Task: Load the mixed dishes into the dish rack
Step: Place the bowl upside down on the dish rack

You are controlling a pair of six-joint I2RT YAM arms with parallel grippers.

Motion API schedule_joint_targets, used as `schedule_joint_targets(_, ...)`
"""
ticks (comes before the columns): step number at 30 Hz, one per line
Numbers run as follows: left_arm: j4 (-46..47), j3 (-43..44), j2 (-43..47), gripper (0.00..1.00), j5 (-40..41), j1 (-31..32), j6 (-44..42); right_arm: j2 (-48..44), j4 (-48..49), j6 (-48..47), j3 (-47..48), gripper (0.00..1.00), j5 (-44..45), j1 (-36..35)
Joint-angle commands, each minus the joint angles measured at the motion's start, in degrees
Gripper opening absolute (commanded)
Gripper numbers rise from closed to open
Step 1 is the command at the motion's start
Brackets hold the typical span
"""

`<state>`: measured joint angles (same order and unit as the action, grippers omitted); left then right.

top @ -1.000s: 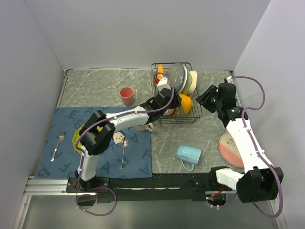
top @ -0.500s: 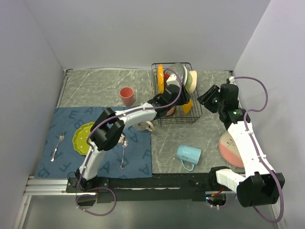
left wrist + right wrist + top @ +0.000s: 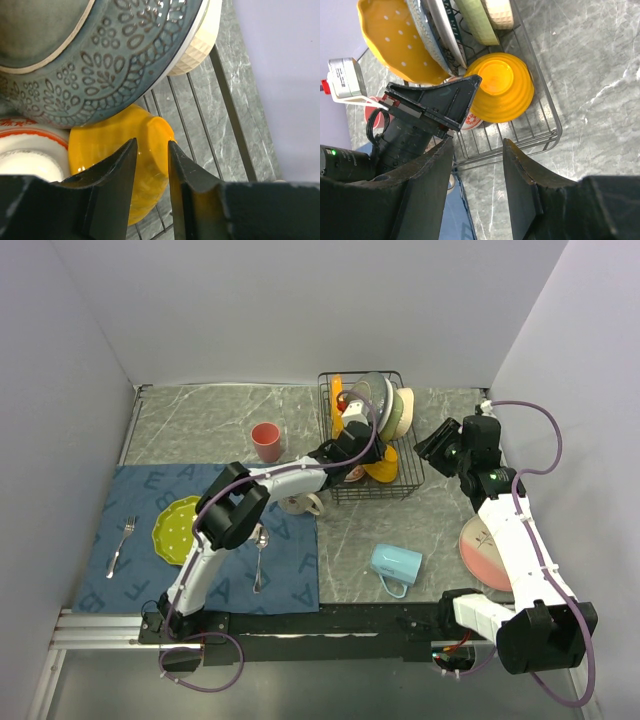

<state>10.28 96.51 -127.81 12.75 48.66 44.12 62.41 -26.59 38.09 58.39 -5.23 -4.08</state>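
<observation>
The black wire dish rack (image 3: 375,497) holds an orange scalloped plate (image 3: 395,40), a grey patterned plate (image 3: 115,65), a cream bowl (image 3: 200,40), a small red-patterned dish (image 3: 30,145) and an orange bowl (image 3: 383,465) lying mouth down at its front right. My left gripper (image 3: 350,428) reaches into the rack, open by a narrow gap (image 3: 152,142), with the orange bowl (image 3: 100,155) showing beyond its tips and nothing held. My right gripper (image 3: 437,443) hangs open (image 3: 477,142) just right of the rack. Outside the rack are a pink cup (image 3: 265,440), a lime-green plate (image 3: 175,530), a blue mug (image 3: 395,565) and a pink plate (image 3: 485,550).
A blue cloth mat (image 3: 140,490) covers the left of the table, with a fork (image 3: 120,545) and a spoon (image 3: 260,560) on it. A cream mug (image 3: 300,504) lies at the mat's right edge under my left arm. Grey walls close in on three sides.
My left gripper has shifted inside the rack and its jaws have narrowed. The orange bowl has settled mouth down at the rack's front right. My right gripper has edged slightly right.
</observation>
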Motion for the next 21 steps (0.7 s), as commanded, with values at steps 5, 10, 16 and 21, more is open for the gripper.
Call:
schedule_joint_targets(5,-3.52,-2.81,3.44,0.37,0.43,0.73,-1.4,2.09,2.59,-0.2,0.67,0.52,-2.4,0.47)
schedule_joint_targets(10,-4.04,-4.49,5.38,0.37,1.31,0.64,-1.31,8.68,1.72,-2.31,2.43,0.52,-5.92,0.56)
schedule_joint_targets(16,-5.71,-4.49,4.94,0.32,0.69,0.55,-1.32,17.12,4.53,-2.4,3.13,0.57,-7.51,0.3)
schedule_joint_targets(21,-5.45,-6.77,5.73,0.24,0.96,0.55,-1.14,24.84,6.28,-2.32,5.59,0.64,-8.91,0.03)
